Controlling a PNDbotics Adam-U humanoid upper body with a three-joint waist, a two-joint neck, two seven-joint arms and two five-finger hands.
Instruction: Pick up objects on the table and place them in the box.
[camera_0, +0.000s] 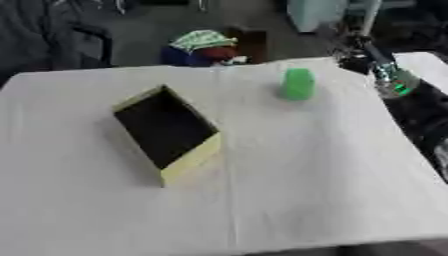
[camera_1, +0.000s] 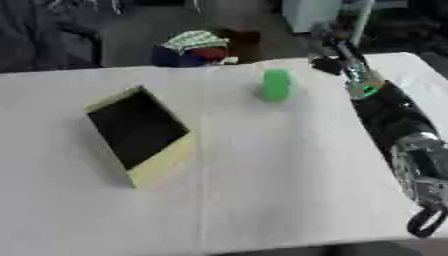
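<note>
Clearly the green plastic block (camera_1: 276, 85) stands just left of the right hand (camera_1: 328, 64), whose finger state I cannot tell; the yellow-rimmed black box (camera_1: 138, 134) lies farther left on the white desk (camera_1: 262, 190).

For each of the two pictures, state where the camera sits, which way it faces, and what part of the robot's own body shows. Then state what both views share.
Left eye view: sits in the robot's head, looks down and forward over the white table; only the right hand and a strip of its arm show along the right edge.
Right eye view: same head, set slightly to the right; it shows more of the right arm, running down the right side.
Shared: the yellow box with its dark inside, and the green object standing apart near the far edge. The right hand shows in both.
</note>
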